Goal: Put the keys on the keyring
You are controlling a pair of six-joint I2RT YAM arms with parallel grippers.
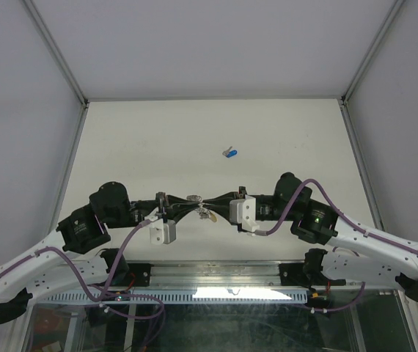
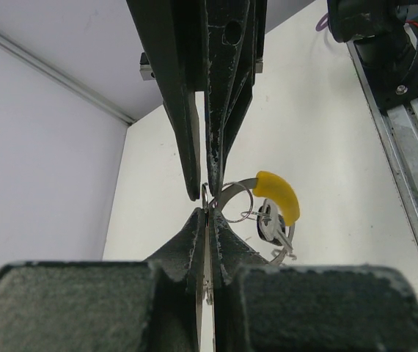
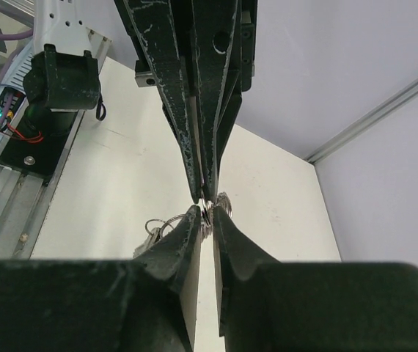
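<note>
- Your left fingers (image 2: 200,222) are pressed fully together on the thin metal edge of the keyring (image 2: 277,193); they hold it up off the desk (image 1: 158,139) at the near middle, between the two arms.
- I judge the keyring light, stiff and hard, so slippery in a pinch; a band this thin will likely twist if taken at one point only, so grip it across its flat; the yellow stretch hangs free to the right of the fingers in the left wrist view and looks the less slippery place to hold.
- A silver key (image 2: 271,224) and a small wire loop (image 2: 237,202) hang just under the yellow part; both should swing at the least jolt; you cannot make out whether that key sits on the main ring or only on the loop.
- Your right fingers (image 3: 196,220) meet the left ones tip to tip, parted by only a narrow slit, with something silvery at their tips; you cannot tell from either wrist view whether they truly clamp it; the crowded tips also hide any opening in the ring.
- The blue-headed key (image 1: 230,153) lies alone on the desk, farther off and a little right of the fingers, well apart from the ring; it is tiny, flat and likely to skid on the smooth top; the plastic head is probably the best place to take it; its metal shank is too small to read from above.
</note>
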